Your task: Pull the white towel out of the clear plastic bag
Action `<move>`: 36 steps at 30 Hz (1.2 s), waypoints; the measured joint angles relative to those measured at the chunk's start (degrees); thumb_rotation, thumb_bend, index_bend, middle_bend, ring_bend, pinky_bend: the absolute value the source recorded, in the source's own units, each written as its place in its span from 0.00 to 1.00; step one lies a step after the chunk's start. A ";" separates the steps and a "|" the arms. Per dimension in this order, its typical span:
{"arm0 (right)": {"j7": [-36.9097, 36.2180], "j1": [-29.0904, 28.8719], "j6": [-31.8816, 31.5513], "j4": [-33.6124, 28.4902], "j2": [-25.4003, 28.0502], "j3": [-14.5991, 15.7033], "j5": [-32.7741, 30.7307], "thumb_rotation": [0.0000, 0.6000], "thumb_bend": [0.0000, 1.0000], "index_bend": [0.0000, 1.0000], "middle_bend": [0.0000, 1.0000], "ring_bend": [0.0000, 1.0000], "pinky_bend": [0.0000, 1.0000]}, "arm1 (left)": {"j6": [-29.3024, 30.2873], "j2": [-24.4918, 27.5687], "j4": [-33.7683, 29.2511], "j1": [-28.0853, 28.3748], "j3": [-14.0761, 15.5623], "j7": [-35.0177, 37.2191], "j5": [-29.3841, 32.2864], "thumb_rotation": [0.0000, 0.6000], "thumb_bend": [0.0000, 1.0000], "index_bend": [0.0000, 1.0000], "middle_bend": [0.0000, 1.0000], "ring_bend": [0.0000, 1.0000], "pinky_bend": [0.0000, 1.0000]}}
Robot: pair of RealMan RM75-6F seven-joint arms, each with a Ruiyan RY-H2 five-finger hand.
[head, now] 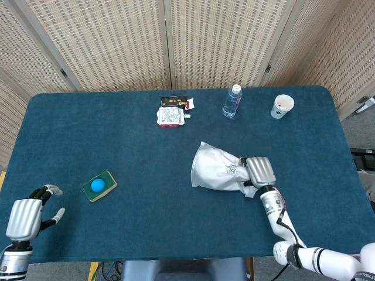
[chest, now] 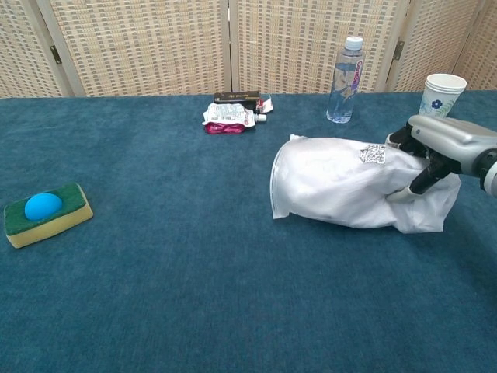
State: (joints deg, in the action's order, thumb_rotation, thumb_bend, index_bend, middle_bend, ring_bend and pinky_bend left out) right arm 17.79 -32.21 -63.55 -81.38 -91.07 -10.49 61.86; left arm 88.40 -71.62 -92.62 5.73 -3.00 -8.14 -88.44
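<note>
Blue table (head: 88, 129), woven screens (head: 222, 35), probably folding

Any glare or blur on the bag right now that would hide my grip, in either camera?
Head view: light is even, the bag reads sharp with only soft sheen, and the right robot hand is clear at its edge. Chest view: also sharp, shadow is faint, but the frame edge cuts off the arm.

Blue ball (head: 97, 185) sat on a green-and-yellow sponge (head: 108, 188) at table's (head: 117, 134) left-front. Far side, approx. centre: a white-and-pink pouch (head: 170, 116) touching a dark flat pack (head: 174, 100), poss. a snack. To the right stood a water bottle (head: 232, 101), then a paper cup (head: 282, 106).
</note>
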 measured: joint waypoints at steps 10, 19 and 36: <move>-10.45 1.79 -8.92 0.47 1.45 -0.82 12.20 1.00 0.31 0.62 0.75 0.73 0.83 | -0.58 -0.85 -2.71 3.46 -3.09 -1.60 -1.50 1.00 0.20 0.32 0.45 0.47 0.70; -14.39 2.26 -16.42 -3.23 2.48 -1.62 21.79 1.00 0.31 0.63 0.75 0.73 0.83 | -3.41 -2.29 -8.09 9.58 -8.31 -2.00 -1.49 1.00 0.03 0.43 0.98 0.92 1.00; -15.97 -0.24 -20.15 -4.85 -1.50 -1.77 30.72 1.00 0.31 0.63 0.75 0.73 0.83 | -11.76 -4.73 -20.59 21.22 -16.60 -8.69 4.68 1.00 0.02 0.49 1.00 1.00 1.00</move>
State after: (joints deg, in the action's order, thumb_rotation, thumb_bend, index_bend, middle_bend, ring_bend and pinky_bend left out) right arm 1.82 -32.45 -83.70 -86.24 -92.57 -12.26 92.58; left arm 76.63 -76.35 -113.22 26.95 -19.60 -16.82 -83.76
